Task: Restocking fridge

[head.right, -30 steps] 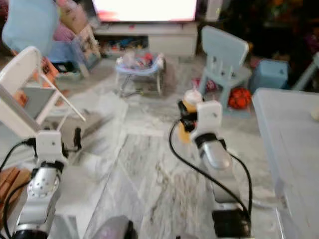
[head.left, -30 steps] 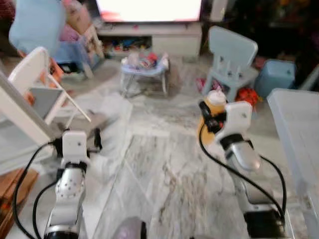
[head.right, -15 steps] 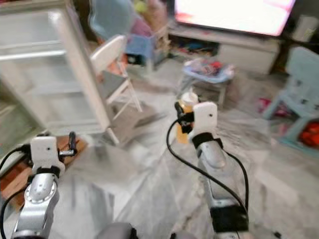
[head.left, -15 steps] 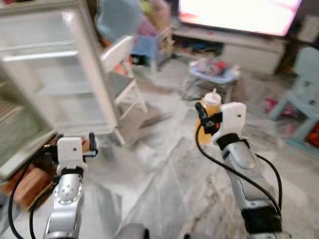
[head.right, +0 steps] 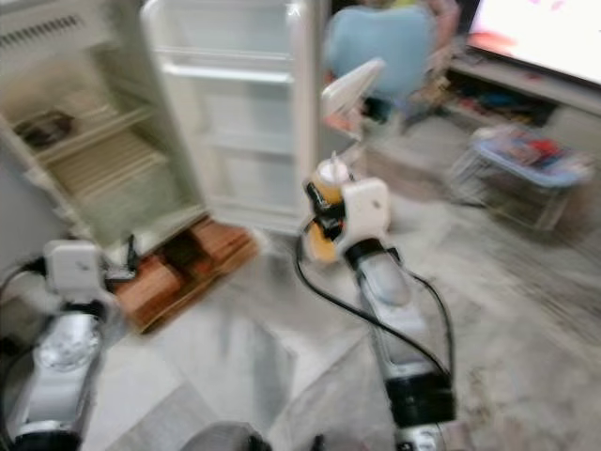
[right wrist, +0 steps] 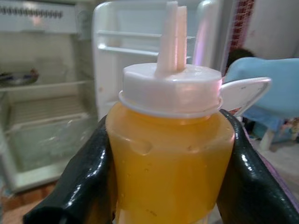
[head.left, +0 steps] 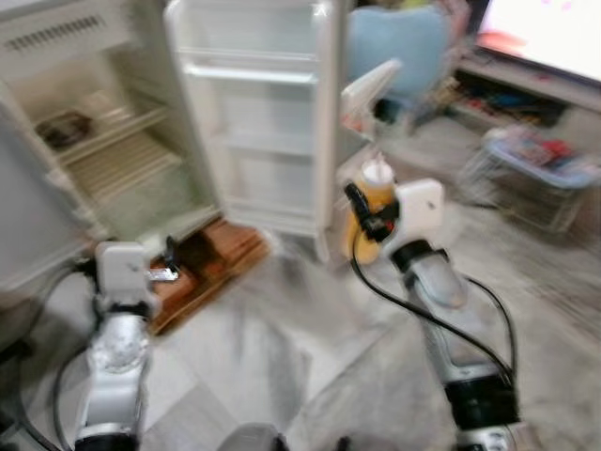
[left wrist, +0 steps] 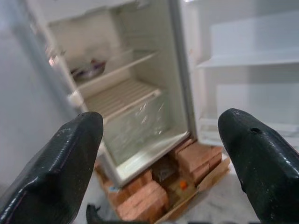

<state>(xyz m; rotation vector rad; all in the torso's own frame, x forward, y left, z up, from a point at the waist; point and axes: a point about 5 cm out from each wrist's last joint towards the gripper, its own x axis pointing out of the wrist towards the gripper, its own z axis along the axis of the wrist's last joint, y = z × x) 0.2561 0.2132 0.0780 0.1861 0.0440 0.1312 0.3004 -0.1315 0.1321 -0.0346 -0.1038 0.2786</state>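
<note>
Marble floor (head.left: 282,357), living room; white fridge (head.left: 122,160) upper left of frame, door (head.left: 258,122) swung wide, sitting on bricks (head.left: 202,263). Right pincer (head.left: 368,218) mid-frame, clenched on yellow squeeze bottle (head.left: 373,202), upright, white cap. Left pincer (head.left: 167,265) lower left, fingers (left wrist: 65,163) spread, nothing held, facing fridge shelves (left wrist: 117,95). Views blurred.

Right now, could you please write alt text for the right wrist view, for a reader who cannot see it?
The right gripper holds an upright squeeze bottle of orange-yellow sauce with a white nozzle cap, one black finger on each side. Behind it stands an open fridge with its door swung wide.
</note>
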